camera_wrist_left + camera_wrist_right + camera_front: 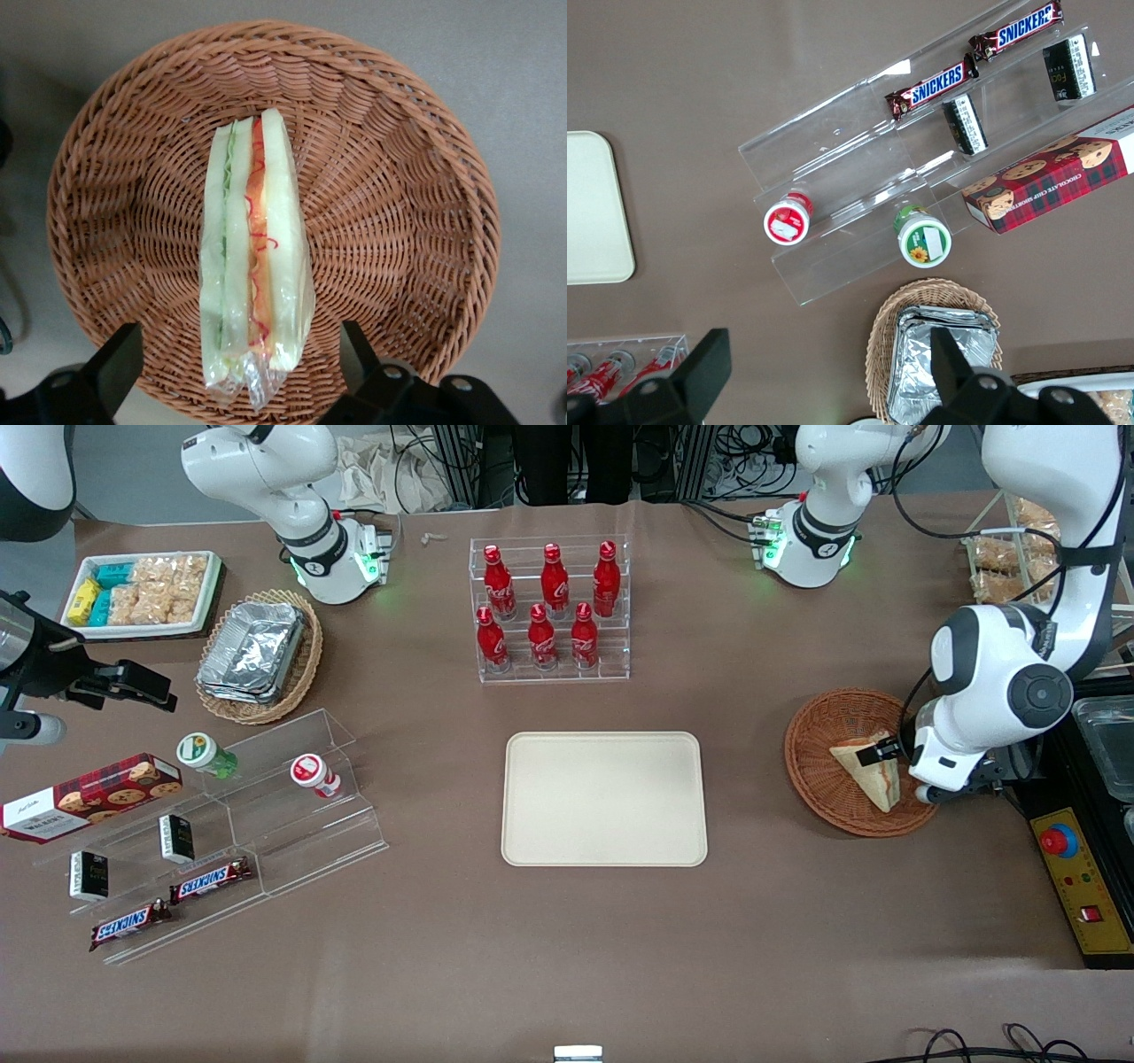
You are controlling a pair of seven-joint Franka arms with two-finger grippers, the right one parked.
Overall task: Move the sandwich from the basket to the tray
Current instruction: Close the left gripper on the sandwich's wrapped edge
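The sandwich lies in the round reddish-brown wicker basket toward the working arm's end of the table, a wrapped triangular wedge resting on the basket's floor near its 3 o'clock side as the front camera shows it, with one tip pointing toward that camera. The left arm's gripper is still well above the basket, over the wedge's upper end. From the wrist camera the sandwich stands on its edge with the bread slices upright and the red and green filling facing the lens, and the two black fingers are spread wide, one on each side of the wedge and clear of it, so nothing is gripped yet. That pose looks chosen so the pads can close on the flat bread faces rather than on the filling edge, which should hold a soft, film-wrapped wedge more securely. The basket has a low sloping wall, so a lift should clear it easily. The cream-beige tray lies flat on the brown cloth at the basket's 9 o'clock, well apart from it, its surface bare and ready to receive the sandwich. The task appears to be at the grasp step, with the carry and release still to come.
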